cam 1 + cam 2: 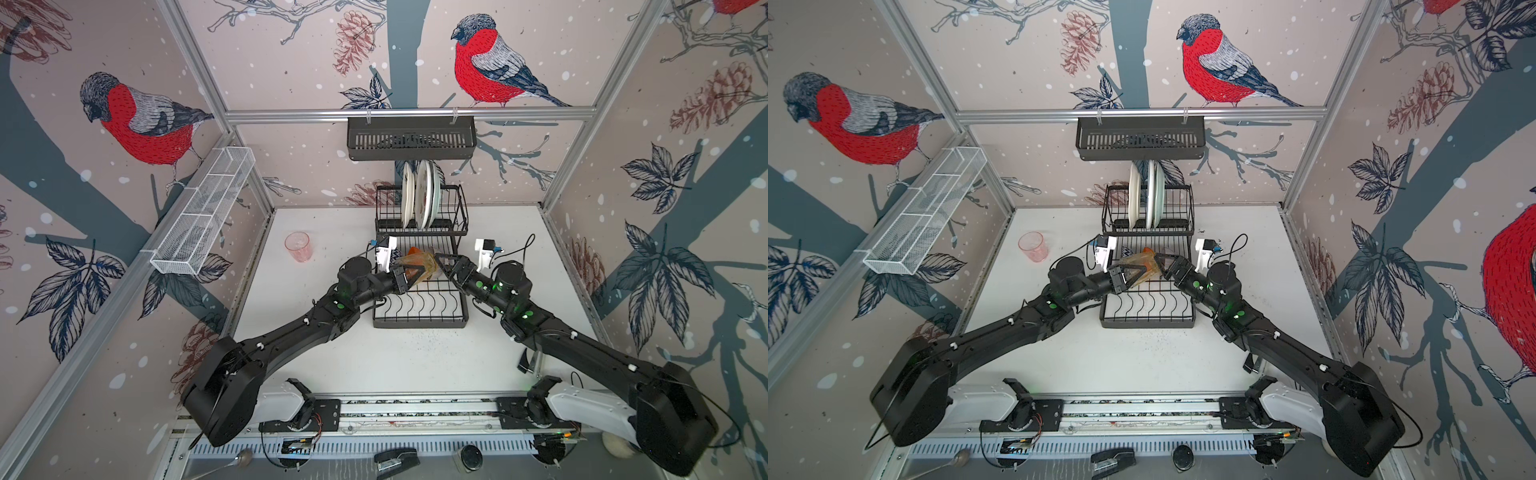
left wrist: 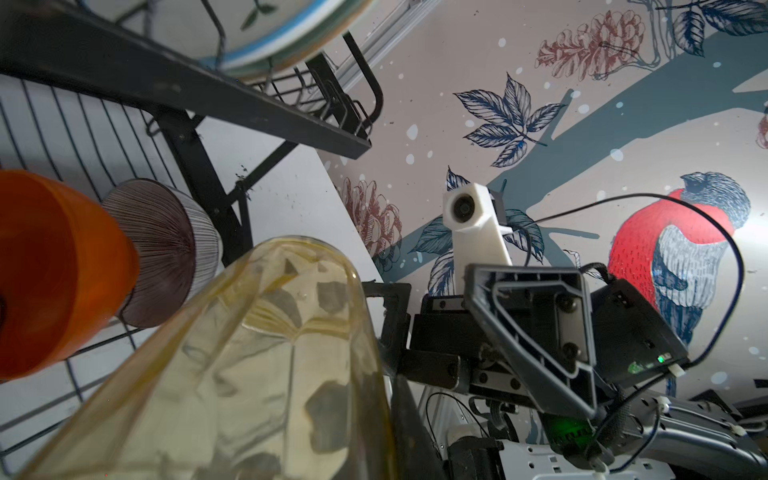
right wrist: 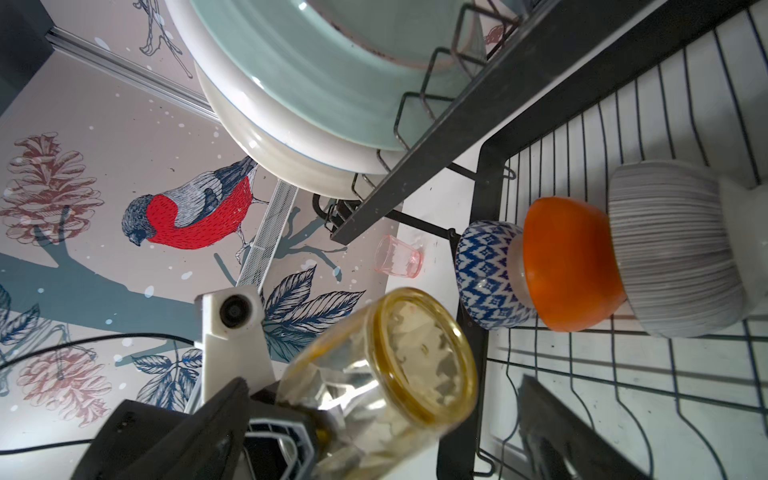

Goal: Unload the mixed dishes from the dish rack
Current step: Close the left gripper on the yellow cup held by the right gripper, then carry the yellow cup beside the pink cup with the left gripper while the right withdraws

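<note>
both arms meet over the lower tray of the dish rack [image 1: 419, 322], and the amber tumbler [image 1: 424, 266] hangs on its side in the air between them, clear of the wires. the left gripper [image 1: 410, 276] is clamped tight on one end of it, pinching what looks like the glass wall. the right gripper [image 1: 441, 264] has its jaws spread wide about the other end. in the left wrist view i see no contact there, so i take it the left alone carries the glass.

it will be stiff, smooth and slippery, light enough for one arm, and it would chip or shatter if dropped. a pinch on a thin wall gives little hold against twisting, with the whole length sticking out sideways. i'd move it slowly and level. a surer hold would be across the faceted body, a pad on each side.

just behind it on the tray lie the blue-patterned bowl [image 3: 490, 274], the orange bowl [image 3: 569, 266] and the white ribbed bowl [image 3: 673, 249], tipped on their sides and touching in a row. the plates [image 1: 419, 195] stand upright in the raised basket above. a careless swing could knock any of them. the pink tumbler [image 1: 298, 246] stands on the table [image 1: 374, 365], well left of the rack.
</note>
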Robot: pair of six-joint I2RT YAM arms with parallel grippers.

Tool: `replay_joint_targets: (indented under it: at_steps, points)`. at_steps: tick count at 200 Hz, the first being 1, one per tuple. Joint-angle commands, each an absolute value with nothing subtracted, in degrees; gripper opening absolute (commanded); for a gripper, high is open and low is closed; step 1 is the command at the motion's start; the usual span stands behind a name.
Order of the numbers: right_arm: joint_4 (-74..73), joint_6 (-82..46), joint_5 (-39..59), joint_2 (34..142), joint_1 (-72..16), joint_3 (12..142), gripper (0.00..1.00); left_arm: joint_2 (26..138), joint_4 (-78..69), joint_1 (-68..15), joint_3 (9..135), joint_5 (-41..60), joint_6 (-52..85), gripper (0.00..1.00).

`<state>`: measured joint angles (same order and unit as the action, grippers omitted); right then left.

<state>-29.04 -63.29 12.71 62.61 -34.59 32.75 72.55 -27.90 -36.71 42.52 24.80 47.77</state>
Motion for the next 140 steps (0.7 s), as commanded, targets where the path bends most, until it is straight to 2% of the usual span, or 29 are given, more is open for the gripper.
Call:
replay_joint_targets:
  at_steps: [1, 35, 65, 90, 140]
  points:
    - [-24.32, -57.33, 6.79, 60.36, -34.8, 32.56, 1.0, 69.35, -13.2, -33.31, 44.24, 22.23, 42.86, 0.0]
    - [-19.66, -53.43, 0.33, 55.67, -34.8, 31.12, 1.0, 64.61, 1.2, -28.83, 46.98, 14.58, 38.57, 0.0]
    - [-17.21, -50.89, -3.48, 51.95, -34.8, 29.47, 1.0, 67.09, 14.24, -24.52, 53.38, 8.21, 34.99, 0.0]
    - [-13.03, -49.03, -7.9, 49.66, -34.72, 29.05, 1.0, 72.96, 17.6, -20.9, 58.61, 7.79, 32.81, 0.0]
    - [-10.81, -45.09, -13.09, 44.87, -34.05, 27.93, 1.0, 93.46, 31.87, -17.61, 77.76, -3.5, 28.75, 0.0]
